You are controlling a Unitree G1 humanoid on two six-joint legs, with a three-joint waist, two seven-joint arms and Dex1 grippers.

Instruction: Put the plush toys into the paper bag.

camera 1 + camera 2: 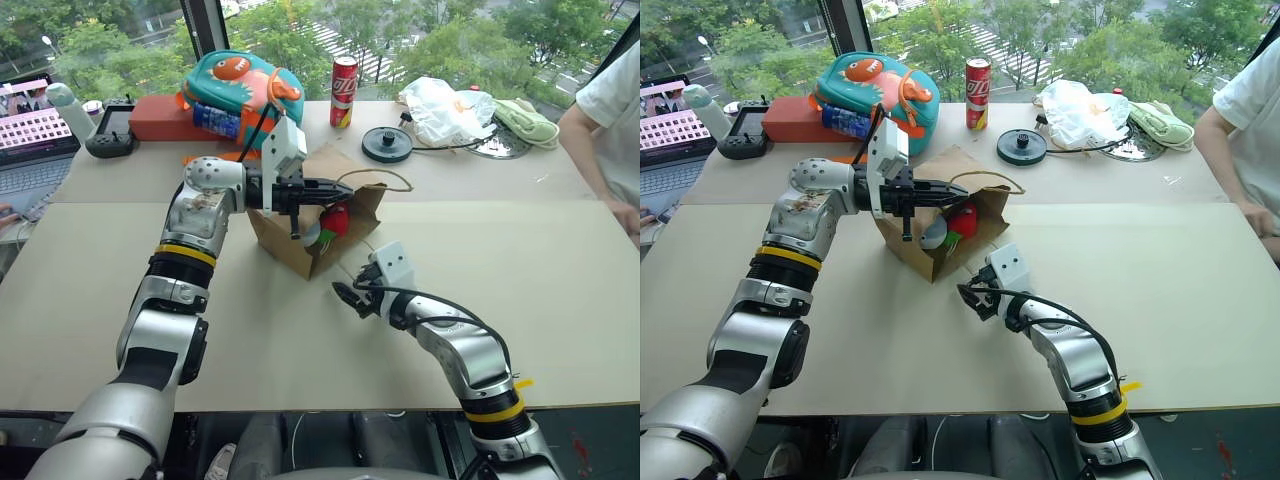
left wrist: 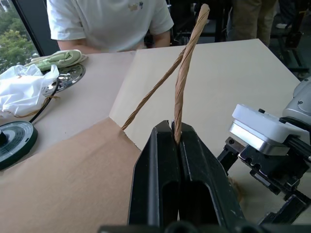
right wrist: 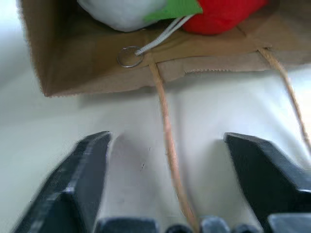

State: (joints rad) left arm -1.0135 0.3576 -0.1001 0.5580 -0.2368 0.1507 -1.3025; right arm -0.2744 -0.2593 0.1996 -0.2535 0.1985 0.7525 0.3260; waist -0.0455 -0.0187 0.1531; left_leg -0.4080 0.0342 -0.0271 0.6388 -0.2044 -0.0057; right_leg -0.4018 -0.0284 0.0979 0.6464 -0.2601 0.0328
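Bright daylight pours in through the window (image 1: 300, 40) behind the bench (image 1: 520, 300), and the pale top takes it evenly with no harsh glare. Soft shadows sit just under the paper bag (image 1: 320, 255) on its near side. Head views are crisp, lines bowing slightly toward the edges. In the right wrist view everything is soft: the right pincer (image 3: 167, 179) fingers blur, and the bench looks washed out.
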